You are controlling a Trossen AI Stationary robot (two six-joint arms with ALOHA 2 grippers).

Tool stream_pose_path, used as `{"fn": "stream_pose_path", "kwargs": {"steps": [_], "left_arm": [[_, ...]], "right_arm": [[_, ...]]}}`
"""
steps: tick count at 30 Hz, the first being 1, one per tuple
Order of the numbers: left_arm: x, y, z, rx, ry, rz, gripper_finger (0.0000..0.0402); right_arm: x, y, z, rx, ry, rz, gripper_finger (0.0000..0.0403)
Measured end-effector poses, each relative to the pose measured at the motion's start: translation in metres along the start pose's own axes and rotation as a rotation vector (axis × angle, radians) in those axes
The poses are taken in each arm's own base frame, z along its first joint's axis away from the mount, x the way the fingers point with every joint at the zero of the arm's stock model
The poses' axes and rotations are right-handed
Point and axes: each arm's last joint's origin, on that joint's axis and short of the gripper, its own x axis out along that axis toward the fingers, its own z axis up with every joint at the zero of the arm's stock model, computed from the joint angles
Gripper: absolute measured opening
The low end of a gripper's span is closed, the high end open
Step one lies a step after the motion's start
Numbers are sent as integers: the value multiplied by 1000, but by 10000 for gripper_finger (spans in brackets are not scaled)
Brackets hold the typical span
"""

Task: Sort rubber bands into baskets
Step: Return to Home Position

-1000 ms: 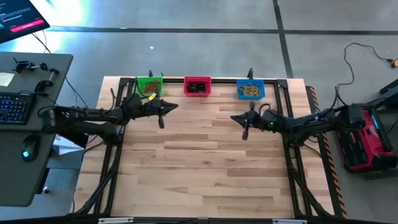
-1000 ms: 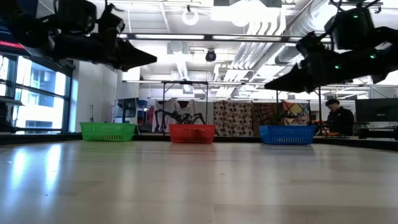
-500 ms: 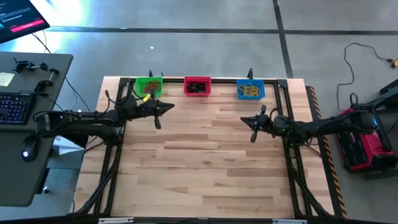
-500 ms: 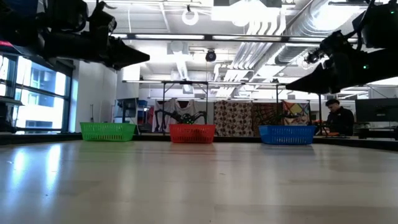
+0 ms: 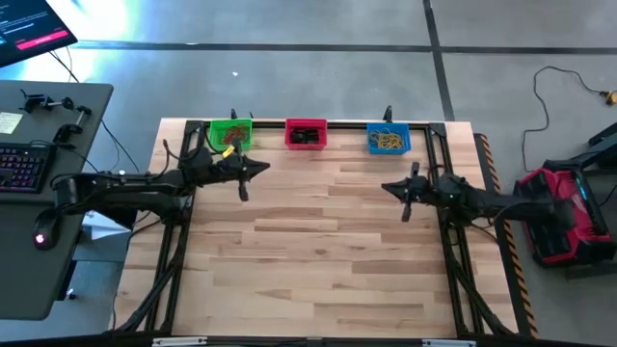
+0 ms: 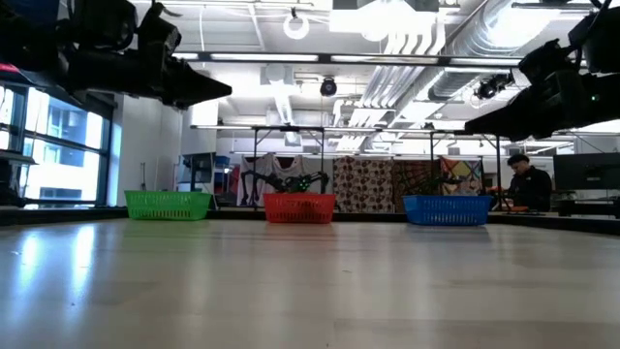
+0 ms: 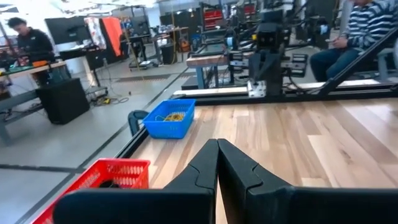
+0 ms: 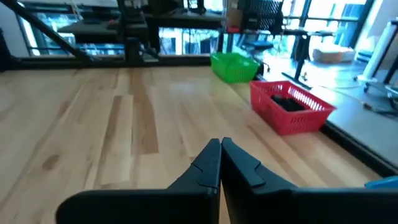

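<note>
Blue basket holds yellow rubber bands.

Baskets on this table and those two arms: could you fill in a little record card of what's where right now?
Baskets: in a row along the table's far edge
Green basket: reddish rubber bands
Red basket: black rubber bands
Blue basket: yellow rubber bands
Left pincer: shut, empty, raised near the green basket
Right pincer: shut, empty, raised over the table's right part
Table: pale wood planks
</note>
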Motion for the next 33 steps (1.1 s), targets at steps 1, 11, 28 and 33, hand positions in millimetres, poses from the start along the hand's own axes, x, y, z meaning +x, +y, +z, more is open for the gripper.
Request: {"fn": "stream_pose_path", "kwargs": {"steps": [1,11,28,33], "left_arm": [[-1,0,1,1,-5,-9,0],[-18,-1,16,20,-63,-19,0],[-81,-17,-11,-48,-243,14,0],[-93,-19,-10,-16,-277,25,0]], "right_arm": [[-2,-1,0,-3,-9,6,0],[-17,-7,10,-59,-160,-5,0],[-17,-9,9,-67,-152,-21,0],[-17,-9,9,-66,-152,-21,0]]}}
